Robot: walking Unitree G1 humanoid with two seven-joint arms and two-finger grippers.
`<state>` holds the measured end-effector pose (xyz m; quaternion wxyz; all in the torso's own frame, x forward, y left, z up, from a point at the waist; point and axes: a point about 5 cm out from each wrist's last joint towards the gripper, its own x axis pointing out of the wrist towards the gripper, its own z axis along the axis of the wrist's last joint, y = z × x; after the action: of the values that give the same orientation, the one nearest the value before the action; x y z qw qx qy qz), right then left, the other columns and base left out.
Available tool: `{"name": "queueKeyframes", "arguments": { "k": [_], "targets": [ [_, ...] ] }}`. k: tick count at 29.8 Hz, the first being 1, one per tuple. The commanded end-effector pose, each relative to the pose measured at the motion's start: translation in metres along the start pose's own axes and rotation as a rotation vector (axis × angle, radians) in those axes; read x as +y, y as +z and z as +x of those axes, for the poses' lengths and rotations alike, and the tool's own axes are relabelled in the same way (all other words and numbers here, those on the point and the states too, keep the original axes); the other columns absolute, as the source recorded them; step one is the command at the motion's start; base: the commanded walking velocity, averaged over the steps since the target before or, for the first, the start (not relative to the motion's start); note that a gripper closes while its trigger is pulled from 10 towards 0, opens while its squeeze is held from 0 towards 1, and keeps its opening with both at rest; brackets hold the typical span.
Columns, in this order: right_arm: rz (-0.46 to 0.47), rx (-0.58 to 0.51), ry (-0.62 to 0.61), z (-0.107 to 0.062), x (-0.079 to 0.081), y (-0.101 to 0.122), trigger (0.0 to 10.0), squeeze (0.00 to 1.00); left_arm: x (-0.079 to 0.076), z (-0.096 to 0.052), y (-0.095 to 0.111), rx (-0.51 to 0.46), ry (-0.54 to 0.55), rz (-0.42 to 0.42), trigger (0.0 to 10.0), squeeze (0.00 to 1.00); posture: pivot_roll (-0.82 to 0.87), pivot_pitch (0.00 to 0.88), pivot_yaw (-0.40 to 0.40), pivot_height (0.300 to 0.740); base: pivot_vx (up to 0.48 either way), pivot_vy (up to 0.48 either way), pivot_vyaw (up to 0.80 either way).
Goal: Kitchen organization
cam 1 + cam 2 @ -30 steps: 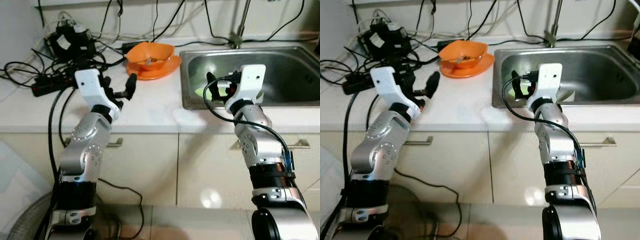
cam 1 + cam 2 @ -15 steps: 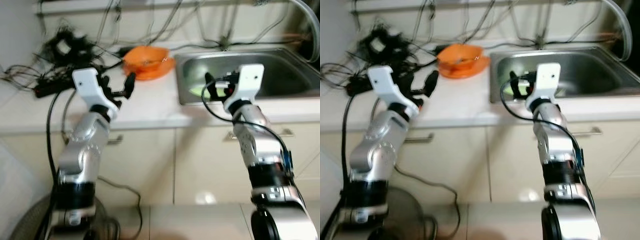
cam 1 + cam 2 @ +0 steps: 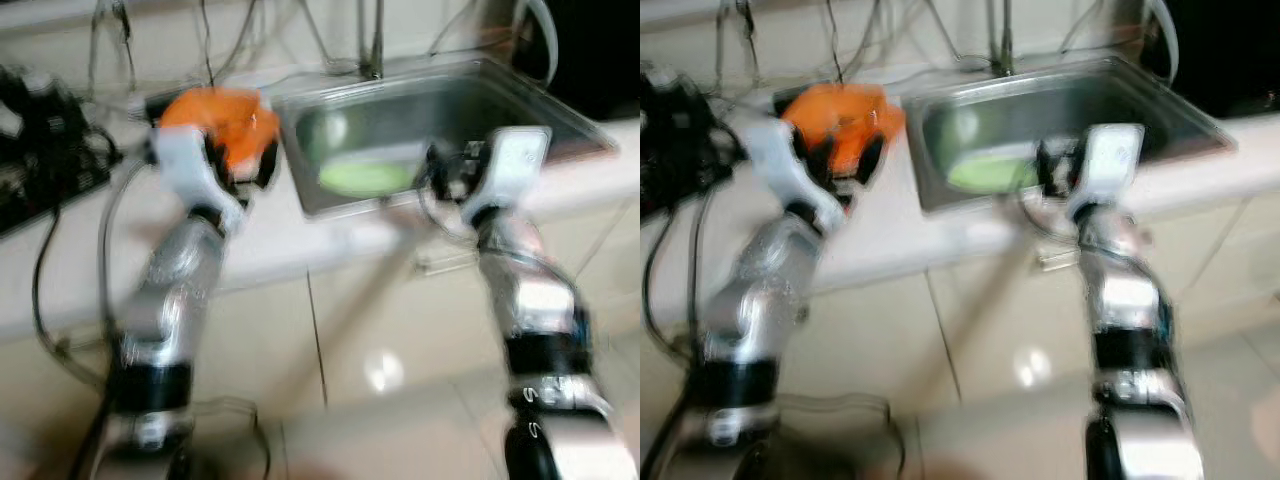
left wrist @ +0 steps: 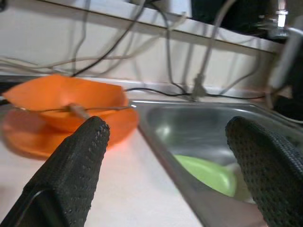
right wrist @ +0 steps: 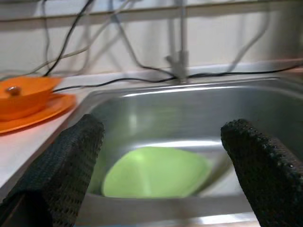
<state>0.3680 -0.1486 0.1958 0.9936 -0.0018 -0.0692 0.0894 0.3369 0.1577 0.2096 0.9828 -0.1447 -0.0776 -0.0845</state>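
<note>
An orange bowl (image 4: 66,100) with a utensil in it rests on an orange plate (image 4: 33,138) on the white counter, left of the steel sink (image 5: 199,113). A light green plate (image 5: 154,172) lies in the sink. My left gripper (image 4: 165,165) is open and empty over the counter, facing the bowl and the sink's rim. My right gripper (image 5: 161,170) is open and empty before the sink's front edge, facing the green plate. In the blurred eye views the bowl (image 3: 215,115) shows right behind my left gripper and the green plate (image 3: 365,175) between my raised arms.
A tangle of black cables and a power strip (image 3: 45,160) lies at the counter's left. The faucet (image 5: 181,35) stands behind the sink. Cabinet doors with a handle (image 3: 1055,260) sit below the counter. A dark object (image 3: 1220,50) fills the far right.
The head views have swung and blurred, so the counter and sink now sit further left and tilted. Both arms stay raised with open fingers.
</note>
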Motion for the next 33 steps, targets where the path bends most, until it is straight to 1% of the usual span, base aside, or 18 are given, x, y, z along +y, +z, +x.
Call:
{"name": "queueKeyframes", "arguments": {
  "k": [1, 9, 12, 16, 19, 28, 30, 33],
  "targets": [
    [-0.022, -0.028, -0.008, -0.0002, -0.0069, 0.0066, 10.0, 0.0, -0.0071, 0.0015, 0.0009, -0.005, -0.012, 0.009, 10.0, 0.0, -0.09, 0.0, 0.1, 0.74, 0.0, 0.0, 0.0],
    [-0.008, -0.03, -0.008, -0.0005, -0.0058, 0.0062, 10.0, 0.0, -0.0061, 0.001, 0.0012, -0.017, 0.0, 0.006, 10.0, 0.0, -0.09, 0.0, 0.102, 0.74, 0.0, 0.0, 0.6],
    [-0.008, -0.03, -0.008, -0.0007, -0.0059, 0.0058, 10.0, 0.0, -0.0058, 0.001, 0.0009, -0.014, 0.008, 0.021, 10.0, 0.0, -0.09, 0.0, 0.104, 0.74, 0.0, 0.0, 0.0],
    [-0.008, -0.03, -0.007, -0.0007, -0.006, 0.0058, 10.0, 0.0, -0.008, 0.0019, 0.002, -0.02, -0.01, 0.015, 10.0, 0.0, -0.1, 0.0, 0.104, 0.74, 0.0, 0.0, 0.0],
    [-0.008, -0.031, -0.006, -0.0005, -0.0058, 0.0061, 10.0, 0.0, -0.0074, 0.0019, 0.0028, -0.026, -0.006, 0.022, 10.0, 0.0, -0.1, 0.0, 0.104, 0.74, 0.259, 0.0, 0.0],
    [-0.011, -0.032, -0.001, 0.0007, -0.0043, 0.0066, 10.0, 0.0, -0.0052, 0.0015, 0.0004, -0.013, 0.004, 0.018, 10.0, 0.0, -0.09, 0.0, 0.102, 0.74, 0.323, -0.299, 0.0],
    [-0.01, -0.033, 0.001, 0.0008, -0.0037, 0.0068, 10.0, 0.0, -0.0045, 0.0018, 0.0001, -0.01, 0.008, 0.028, 10.0, 0.0, -0.09, 0.0, 0.102, 0.74, 0.296, -0.3, 0.0],
    [-0.01, -0.033, 0.004, 0.0008, -0.0032, 0.0068, 10.0, 0.0, -0.0043, 0.0018, 0.0008, -0.022, 0.013, 0.01, 10.0, 0.0, -0.09, 0.0, 0.102, 0.74, 0.3, -0.362, 0.0]
  ]
}}
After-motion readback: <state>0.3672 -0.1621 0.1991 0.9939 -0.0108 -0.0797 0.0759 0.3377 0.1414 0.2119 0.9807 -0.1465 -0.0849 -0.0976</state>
